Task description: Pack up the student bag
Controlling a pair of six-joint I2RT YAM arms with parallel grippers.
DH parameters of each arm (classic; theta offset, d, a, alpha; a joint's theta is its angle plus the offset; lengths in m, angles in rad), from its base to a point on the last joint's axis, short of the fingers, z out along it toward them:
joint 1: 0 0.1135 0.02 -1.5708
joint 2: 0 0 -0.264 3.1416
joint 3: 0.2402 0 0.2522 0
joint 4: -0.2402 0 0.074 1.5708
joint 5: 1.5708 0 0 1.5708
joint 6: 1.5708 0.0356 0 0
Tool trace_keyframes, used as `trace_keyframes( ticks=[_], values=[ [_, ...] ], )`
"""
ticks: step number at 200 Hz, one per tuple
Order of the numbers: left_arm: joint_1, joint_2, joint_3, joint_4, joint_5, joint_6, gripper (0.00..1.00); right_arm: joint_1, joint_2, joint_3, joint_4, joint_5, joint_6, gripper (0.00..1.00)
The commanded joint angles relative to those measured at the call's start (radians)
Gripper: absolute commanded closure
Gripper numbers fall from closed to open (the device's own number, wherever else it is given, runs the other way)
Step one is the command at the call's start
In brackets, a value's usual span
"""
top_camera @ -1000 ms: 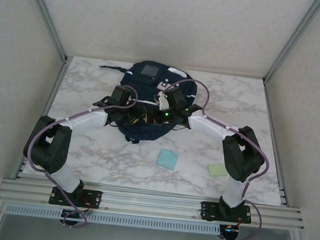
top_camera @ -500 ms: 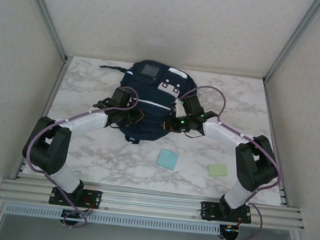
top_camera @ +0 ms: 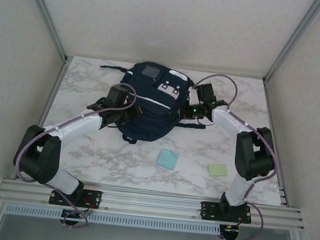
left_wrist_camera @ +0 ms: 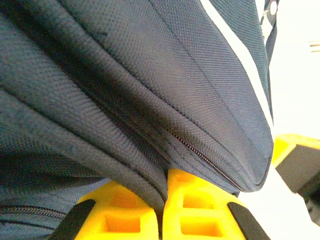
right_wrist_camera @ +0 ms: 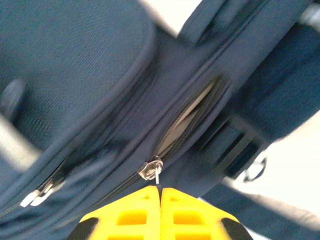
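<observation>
**Hazards**
- The zip pull (right_wrist_camera: 150, 170) may slip. It is a thin tab and I catch it only by its tip, so a tug off the zip's line would free it.
- The fabric fold may slide out. The student bag (top_camera: 150, 104) would then drag across the table (top_camera: 88, 147) instead of the zip running.
- The blue pad (top_camera: 168, 159) and the green pad (top_camera: 218, 170) lie unpacked near my bases.

**Tools**
- My left gripper (left_wrist_camera: 164, 187) has its jaws pressed together on a fold of the bag's navy fabric, beside a zip seam.
- My right gripper (right_wrist_camera: 160, 192) has its jaws together, nipping the zip pull.

**Bag**
- It lies at the far middle of the table, between my two grippers.
</observation>
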Motion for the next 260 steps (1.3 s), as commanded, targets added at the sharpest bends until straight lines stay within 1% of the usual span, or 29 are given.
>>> trace_keyframes(
  ticks=[1,29,46,59,71,76,84,97,101,113,119,133,144,156,165,175,190,193,200,211,230,244,252,260],
  values=[
    [0.02,-0.072,-0.013,-0.079,-0.075,0.058,1.0,-0.115,0.079,0.078,-0.047,0.182,-0.081,1.0],
    [0.02,-0.089,-0.012,-0.097,-0.075,0.07,1.0,-0.14,0.198,0.21,-0.074,0.202,-0.085,1.0],
    [0.02,-0.102,-0.013,-0.11,-0.089,0.08,1.0,-0.143,0.237,0.261,-0.082,0.225,-0.068,1.0],
    [0.021,-0.108,-0.013,-0.116,-0.096,0.084,1.0,-0.144,0.251,0.286,-0.08,0.289,-0.04,1.0],
    [0.021,-0.109,-0.013,-0.12,-0.097,0.087,1.0,-0.147,0.263,0.309,-0.083,0.387,-0.004,1.0],
    [0.023,-0.109,-0.013,-0.119,-0.097,0.088,1.0,-0.151,0.271,0.321,-0.092,0.406,0.009,1.0],
    [0.023,-0.106,-0.012,-0.119,-0.096,0.091,1.0,-0.155,0.28,0.353,-0.12,0.403,0.017,1.0],
    [0.023,-0.093,-0.002,-0.122,-0.089,0.097,1.0,-0.155,0.279,0.367,-0.138,0.353,0.024,1.0],
    [0.023,-0.087,0.004,-0.124,-0.085,0.1,1.0,-0.155,0.274,0.365,-0.139,0.326,0.024,0.98],
    [0.021,-0.07,0.016,-0.127,-0.072,0.103,1.0,-0.155,0.242,0.34,-0.133,0.253,0.036,0.77],
    [0.023,-0.065,0.021,-0.121,-0.061,0.101,1.0,-0.155,0.219,0.317,-0.125,0.21,0.046,0.7],
    [0.021,-0.058,0.021,-0.106,-0.045,0.095,0.94,-0.154,0.152,0.248,-0.094,0.097,0.087,0.55],
    [0.021,-0.056,0.019,-0.097,-0.042,0.094,0.92,-0.153,0.101,0.189,-0.047,0.001,0.146,0.47],
    [0.021,-0.055,0.021,-0.093,-0.043,0.095,0.86,-0.137,0.057,0.123,0.005,-0.097,0.204,0.42],
    [0.021,-0.053,0.025,-0.096,-0.042,0.097,0.79,-0.112,0.031,0.088,0.037,-0.124,0.236,0.39],
    [0.022,-0.05,0.032,-0.104,-0.042,0.099,0.67,-0.076,0.008,0.065,0.049,-0.125,0.253,0.36],
    [0.021,-0.057,0.039,-0.13,-0.05,0.105,0.45,-0.018,-0.022,0.034,0.072,-0.112,0.283,0.31],
    [0.021,-0.059,0.038,-0.137,-0.055,0.105,0.41,-0.006,-0.027,0.03,0.078,-0.108,0.294,0.29],
    [0.021,-0.066,0.036,-0.153,-0.064,0.107,0.35,0.018,-0.037,0.014,0.096,-0.105,0.314,0.27],
    [0.021,-0.083,0.033,-0.187,-0.086,0.114,0.3,0.058,-0.049,0.005,0.104,-0.078,0.334,0.25],
    [0.021,-0.123,0.017,-0.226,-0.125,0.134,0.3,0.115,-0.054,-0.001,0.118,-0.027,0.365,0.21],
    [0.021,-0.148,-0.003,-0.234,-0.149,0.151,0.33,0.14,-0.048,-0.014,0.157,-0.006,0.398,0.19],
    [0.022,-0.155,-0.018,-0.233,-0.164,0.157,0.37,0.15,-0.037,-0.02,0.186,-0.011,0.42,0.19],
    [0.024,-0.154,-0.034,-0.222,-0.176,0.163,0.46,0.158,-0.021,-0.019,0.2,-0.017,0.432,0.19]
  ],
)
